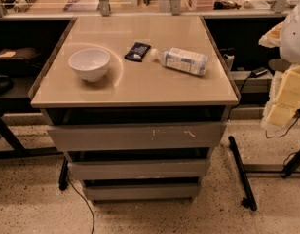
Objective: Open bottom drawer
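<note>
The bottom drawer point(140, 191) is the narrowest, lowest of three grey handle-less fronts under the beige cabinet top point(135, 89). Its plain front sits set back beneath the middle drawer point(138, 169). Above both is the widest drawer front point(135, 136), which has pale scratch marks. Dark gaps show above each front. My gripper point(282, 104) shows only as pale white and yellowish arm parts at the right edge of the view, higher than the cabinet top. It is well to the right of the drawers and touches none of them.
On the cabinet top stand a white bowl point(89, 63), a black packet point(137, 51) and a plastic bottle lying on its side point(181, 60). A black stand leg point(241, 172) lies on the speckled floor to the right. A cable point(84, 206) runs at the lower left.
</note>
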{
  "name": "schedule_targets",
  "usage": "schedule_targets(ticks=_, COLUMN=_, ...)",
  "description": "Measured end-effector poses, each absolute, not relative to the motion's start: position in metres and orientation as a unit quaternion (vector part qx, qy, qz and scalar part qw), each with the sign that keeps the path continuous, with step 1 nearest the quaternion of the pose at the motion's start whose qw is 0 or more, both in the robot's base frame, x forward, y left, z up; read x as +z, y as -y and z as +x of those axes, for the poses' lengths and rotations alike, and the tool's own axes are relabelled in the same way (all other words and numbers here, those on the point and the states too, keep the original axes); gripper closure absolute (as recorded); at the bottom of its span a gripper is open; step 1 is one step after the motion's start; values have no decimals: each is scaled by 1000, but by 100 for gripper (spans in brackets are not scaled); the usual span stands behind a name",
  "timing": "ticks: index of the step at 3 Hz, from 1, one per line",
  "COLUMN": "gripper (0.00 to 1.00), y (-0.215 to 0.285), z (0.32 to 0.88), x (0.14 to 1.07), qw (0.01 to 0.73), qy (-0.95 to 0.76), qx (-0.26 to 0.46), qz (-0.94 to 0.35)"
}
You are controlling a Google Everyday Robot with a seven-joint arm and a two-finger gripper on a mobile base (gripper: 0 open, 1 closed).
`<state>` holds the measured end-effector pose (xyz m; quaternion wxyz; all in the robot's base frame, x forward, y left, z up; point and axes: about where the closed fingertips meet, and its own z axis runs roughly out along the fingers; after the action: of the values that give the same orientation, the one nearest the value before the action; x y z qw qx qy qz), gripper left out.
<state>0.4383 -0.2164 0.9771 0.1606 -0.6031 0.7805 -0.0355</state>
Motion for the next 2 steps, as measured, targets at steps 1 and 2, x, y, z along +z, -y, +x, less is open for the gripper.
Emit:
schedule_targets(ticks=1, gripper=0, y=216, z=438, x=978, qw=162, qy=-780, qx=-36, qz=-603)
schedule_targets(ticks=2, gripper=0, y=221, z=432, x=948, qw=152, qy=-783, qx=-23, qz=-603)
